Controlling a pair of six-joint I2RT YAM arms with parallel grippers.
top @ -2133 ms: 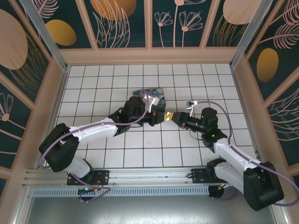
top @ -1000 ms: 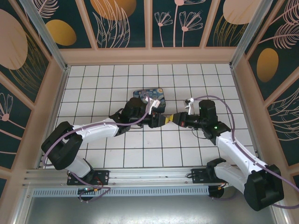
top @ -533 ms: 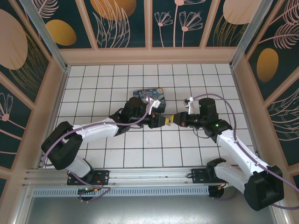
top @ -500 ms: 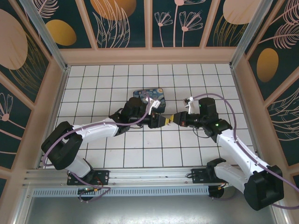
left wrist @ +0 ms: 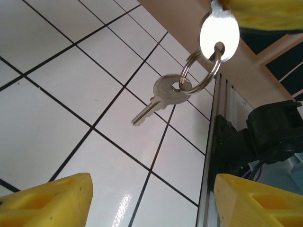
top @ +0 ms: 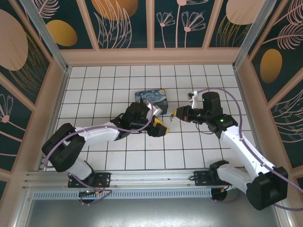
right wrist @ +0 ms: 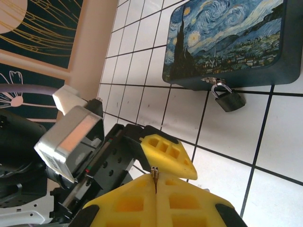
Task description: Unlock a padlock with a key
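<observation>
Steel key (right wrist: pixel 154 176) is pinched by the clamped right gripper (top: pixel 176 113). Just ahead, the padlock (right wrist: pixel 229 100) is hung at the tin (right wrist: pixel 227 42) edge; the left gripper (left wrist: pixel 152 182) is spread.

Likely lab enclosure: grid table (top: pixel 94 156), printed walls (top: pixel 123 23) (aluminium frame (top: pixel 43 33)).

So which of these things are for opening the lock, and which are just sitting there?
For the job:
- the padlock, hanging on the painted tin
- the key, pinched in the right gripper
- the left gripper, open and holding nothing

Just there:
- the painted tin itself
- the second key, dangling from the ring
</observation>
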